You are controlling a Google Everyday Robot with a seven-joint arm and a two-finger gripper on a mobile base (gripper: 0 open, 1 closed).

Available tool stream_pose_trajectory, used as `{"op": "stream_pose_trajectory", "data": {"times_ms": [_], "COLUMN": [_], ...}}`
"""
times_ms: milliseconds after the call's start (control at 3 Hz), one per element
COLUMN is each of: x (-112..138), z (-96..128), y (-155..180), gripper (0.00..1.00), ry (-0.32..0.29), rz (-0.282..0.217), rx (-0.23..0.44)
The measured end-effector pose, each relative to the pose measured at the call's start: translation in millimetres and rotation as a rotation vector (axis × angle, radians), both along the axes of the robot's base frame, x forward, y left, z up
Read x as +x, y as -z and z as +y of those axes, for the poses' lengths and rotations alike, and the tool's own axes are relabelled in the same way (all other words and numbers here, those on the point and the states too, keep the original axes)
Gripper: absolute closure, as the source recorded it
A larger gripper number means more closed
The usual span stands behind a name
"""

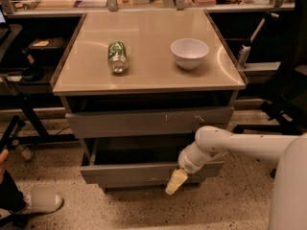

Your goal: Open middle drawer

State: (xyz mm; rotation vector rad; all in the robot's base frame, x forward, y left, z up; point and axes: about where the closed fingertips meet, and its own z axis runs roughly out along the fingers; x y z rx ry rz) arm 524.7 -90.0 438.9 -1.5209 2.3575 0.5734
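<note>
Tan top (pixel 153 78) with bowl (pixel 190 52) and can (pixel 117 56), middle drawer (pixel 124 173) ajar, pincer (pixel 175 182) at its front, grip unclear.

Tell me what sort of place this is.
Probably a lab or office workspace: a cluttered workbench behind, a chair base at right, and a drawer cabinet holding a can and bowl. The gripper hangs at the middle drawer front.

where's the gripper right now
In the camera view the gripper sits low and right of centre, at the right part of the front panel of the partly open middle drawer, below the scratched top drawer front.
</note>
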Motion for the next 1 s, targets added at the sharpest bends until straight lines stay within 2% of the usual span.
{"op": "stream_pose_trajectory", "data": {"times_ms": [333, 667, 1000], "x": [-1.0, -21.8, -21.6], "z": [1.3, -7.9, -7.9], "y": [10.3, 26.8, 24.0], "gripper": [0.0, 0.0, 0.0], "ry": [-0.039, -0.077, -0.077], "rz": [0.023, 0.078, 0.078], "rx": [-0.034, -0.085, -0.085]}}
